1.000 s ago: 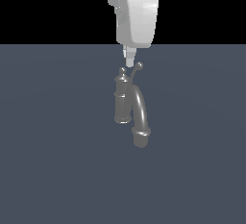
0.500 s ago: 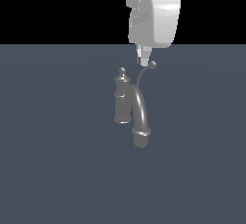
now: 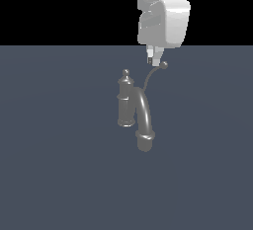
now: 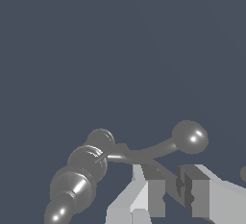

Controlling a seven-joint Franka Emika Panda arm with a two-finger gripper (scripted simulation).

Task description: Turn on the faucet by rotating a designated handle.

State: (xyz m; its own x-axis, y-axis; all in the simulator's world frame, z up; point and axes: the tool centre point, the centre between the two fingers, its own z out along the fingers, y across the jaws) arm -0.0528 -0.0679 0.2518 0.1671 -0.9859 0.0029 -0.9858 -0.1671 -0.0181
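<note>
Spreading across every view is the flat slate-grey desk point(image 3: 54, 174). Above it, at twelve o'clock in the exterior view, hangs the white arm point(image 3: 165, 19), pointing down.

Next in size is the faucet point(image 3: 133, 108), near the middle of the desk: an upright post with a knob finial point(image 3: 126, 72), and a thick arched spout point(image 3: 143, 118) curving toward six o'clock to a collared end.

From the post rises the handle point(image 3: 149, 78), a thin curved lever climbing toward one o'clock and ending in a small ball tip point(image 3: 163, 65).

Smallest is the tool point(image 3: 153, 57), just at the ball's ten o'clock side. In the wrist view the tool point(image 4: 171, 189) has its two fingers point(image 4: 149, 184) a narrow gap apart, and the lever's stem seems to pass near that gap; I cannot tell for sure whether either finger touches it. Nothing is clamped.

My judgement is that the tool is placed to push the lever sideways near its tip. The risks:
- The stem is thin and round, so a finger could ride over or under it and slip off.
- Contact sits near the end, so as the lever swings through its arc the ball may slide out past the fingertips.
- Pressing downward instead of sideways would load the stem without rotating it.
</note>
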